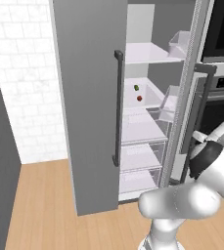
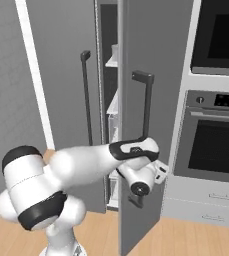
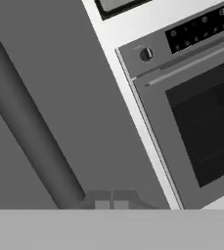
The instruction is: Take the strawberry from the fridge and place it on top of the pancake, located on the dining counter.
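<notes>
A black-fronted wall oven (image 2: 220, 137) with a grey bar handle fills the right side of the right base frame, two pale drawers (image 2: 206, 207) beneath it. White brick-tiled wall (image 1: 20, 73) takes the upper left of the left base frame, light wooden floor (image 1: 40, 205) below. A small green fruit (image 1: 136, 87) sits mid-frame.

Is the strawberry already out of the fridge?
No, the strawberry sits on a white shelf inside the fridge, just below a small green fruit.
</notes>
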Available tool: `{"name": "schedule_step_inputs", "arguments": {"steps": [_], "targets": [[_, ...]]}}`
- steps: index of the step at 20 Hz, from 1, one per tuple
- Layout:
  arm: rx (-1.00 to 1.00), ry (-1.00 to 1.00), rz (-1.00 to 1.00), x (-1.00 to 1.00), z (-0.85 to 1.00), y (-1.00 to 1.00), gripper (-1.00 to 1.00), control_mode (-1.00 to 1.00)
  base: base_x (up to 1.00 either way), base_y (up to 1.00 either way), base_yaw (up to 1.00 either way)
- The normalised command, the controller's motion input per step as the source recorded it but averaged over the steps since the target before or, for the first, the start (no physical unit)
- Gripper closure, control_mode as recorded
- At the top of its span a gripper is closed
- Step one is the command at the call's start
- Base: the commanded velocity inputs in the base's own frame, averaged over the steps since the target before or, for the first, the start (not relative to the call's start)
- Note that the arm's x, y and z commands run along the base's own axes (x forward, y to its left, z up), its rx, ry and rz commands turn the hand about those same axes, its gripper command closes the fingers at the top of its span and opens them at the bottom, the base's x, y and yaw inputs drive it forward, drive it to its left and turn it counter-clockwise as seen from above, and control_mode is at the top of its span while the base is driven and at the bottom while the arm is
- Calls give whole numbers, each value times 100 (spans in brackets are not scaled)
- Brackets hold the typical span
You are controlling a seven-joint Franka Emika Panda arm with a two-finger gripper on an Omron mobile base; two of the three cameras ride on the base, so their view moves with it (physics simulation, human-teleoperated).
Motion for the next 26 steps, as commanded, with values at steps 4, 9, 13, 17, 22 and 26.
{"name": "schedule_step_inputs", "arguments": {"steps": [4, 9, 13, 17, 22, 26], "targets": [[1, -53, 7, -84, 38, 13, 100, -100, 0, 0, 0], [-14, -61, 1, -78, 97, 100, 100, -100, 0, 0, 0], [-14, -33, 0, -64, 100, 74, 100, -100, 0, 0, 0], [-13, 3, 0, -50, 100, 67, 100, -100, 0, 0, 0], [-5, 9, 0, -67, 100, 25, 100, -100, 0, 0, 0], [-4, 13, 0, -77, 100, 34, 100, -100, 0, 0, 0]]}}
